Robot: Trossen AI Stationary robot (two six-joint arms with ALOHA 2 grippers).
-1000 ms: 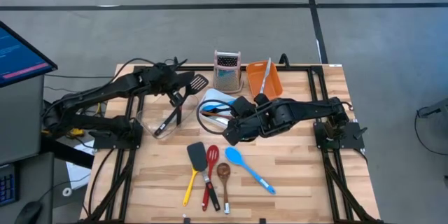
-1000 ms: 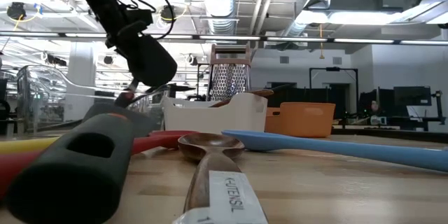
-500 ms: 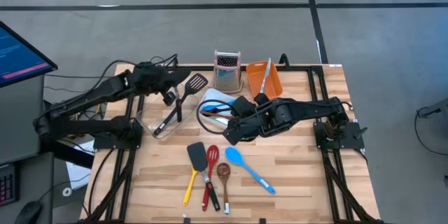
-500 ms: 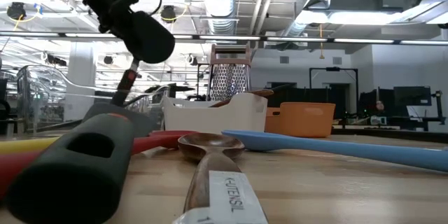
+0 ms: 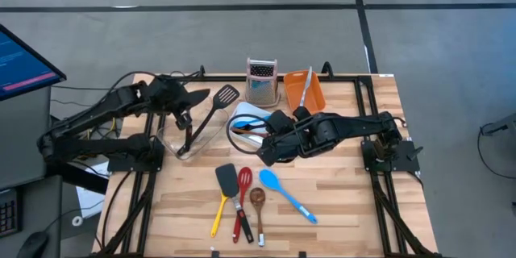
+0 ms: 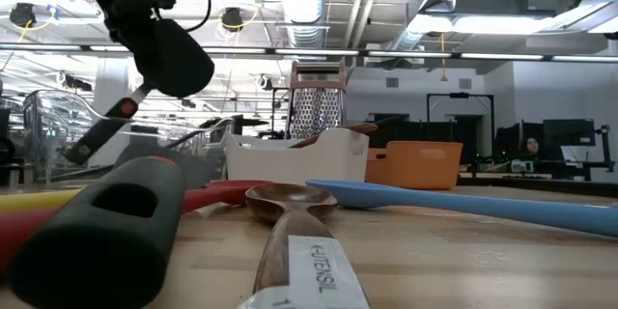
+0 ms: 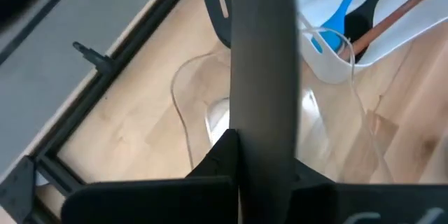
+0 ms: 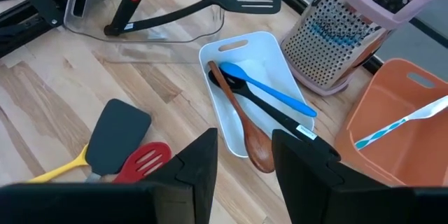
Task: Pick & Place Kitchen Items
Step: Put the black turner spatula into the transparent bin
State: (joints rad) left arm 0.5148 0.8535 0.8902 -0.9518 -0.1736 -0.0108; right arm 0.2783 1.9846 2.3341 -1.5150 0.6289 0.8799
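Left hand [image 5: 185,118] grips solid dark utensil; spoon label [image 6: 311,268] reads "UTENSIL"

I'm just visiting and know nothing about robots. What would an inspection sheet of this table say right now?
Surface: wooden table, dark rails.
Job's things: slotted turner over the clear tub; five utensils loose in front; more in the white tub and orange tub.
Clutter: box grater.
Grippers: left gripper shut on a solid dark utensil; right gripper parted, empty, above the table.
Cables: black wires behind the left arm.
Surroundings: monitor, grey floor.
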